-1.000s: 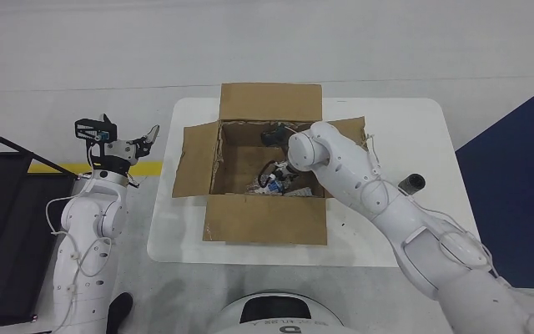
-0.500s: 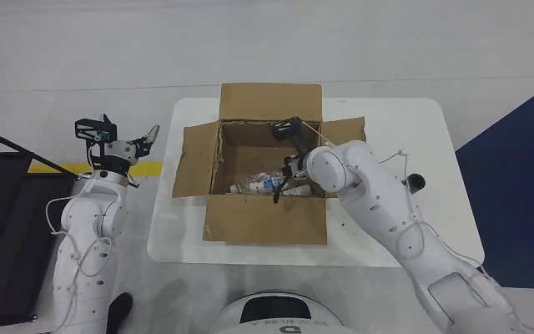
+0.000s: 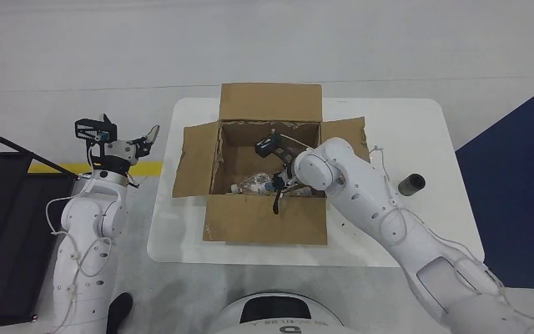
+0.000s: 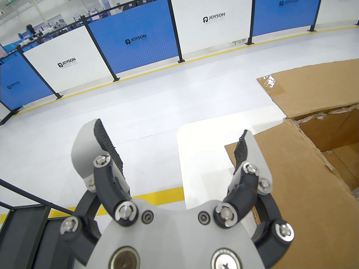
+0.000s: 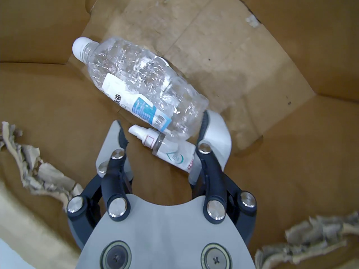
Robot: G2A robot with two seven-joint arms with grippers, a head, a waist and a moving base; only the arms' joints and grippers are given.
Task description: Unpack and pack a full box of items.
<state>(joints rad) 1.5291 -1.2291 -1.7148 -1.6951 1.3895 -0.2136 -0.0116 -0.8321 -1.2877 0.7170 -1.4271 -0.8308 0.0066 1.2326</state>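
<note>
Cardboard box (image 3: 265, 219): open, flaps spread outward, standing on the white table (image 3: 400, 134).
Water bottle (image 5: 140, 85): clear, white cap, lying on its side on the box floor.
Spray bottle (image 5: 165, 148): small and white, lying on the box floor just beside the water bottle.
Right gripper (image 5: 164, 124): held over the box's front edge, fingers apart, above the spray bottle; contact cannot be confirmed.
Left gripper (image 4: 170, 130): fingers apart, nothing held, positioned off the table's left edge, well apart from the box contents.
Dark cylinder (image 3: 411, 184): on the table, to the right of the box.
</note>
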